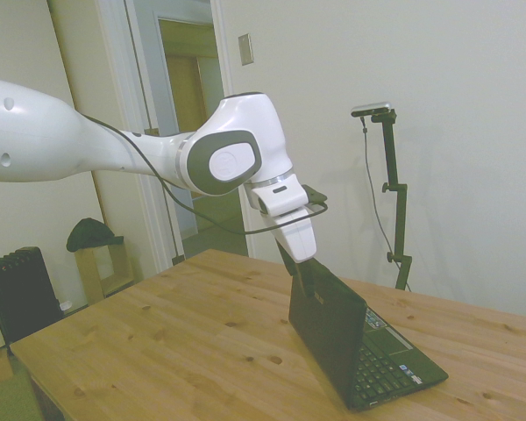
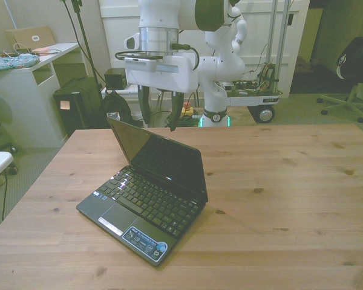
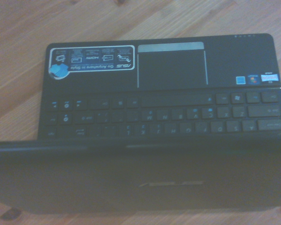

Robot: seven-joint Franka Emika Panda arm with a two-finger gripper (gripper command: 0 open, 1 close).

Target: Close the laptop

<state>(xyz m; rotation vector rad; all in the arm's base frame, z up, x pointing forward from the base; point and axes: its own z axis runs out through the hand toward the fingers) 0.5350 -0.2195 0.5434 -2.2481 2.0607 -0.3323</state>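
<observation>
The laptop (image 2: 150, 194) stands open on the wooden table (image 2: 290, 181), toward the front view's left, with its screen a little past upright. In the side view the glossy back of the laptop's (image 1: 326, 326) lid faces the camera. My gripper (image 2: 160, 116) hangs open just behind and above the lid's top edge, with its dark fingers (image 2: 144, 109) spread apart and nothing between them. In the side view the gripper (image 1: 300, 267) is right at the lid's upper corner; I cannot tell whether it touches. From the wrist, the laptop's (image 3: 164, 112) keyboard, touchpad and lid edge show from above.
The table's right half in the front view is bare wood. Off the table are a white desk (image 2: 30, 78) at the front view's left, an office chair (image 2: 351, 78) at its right, and a black radiator (image 1: 22, 294) at the side view's left.
</observation>
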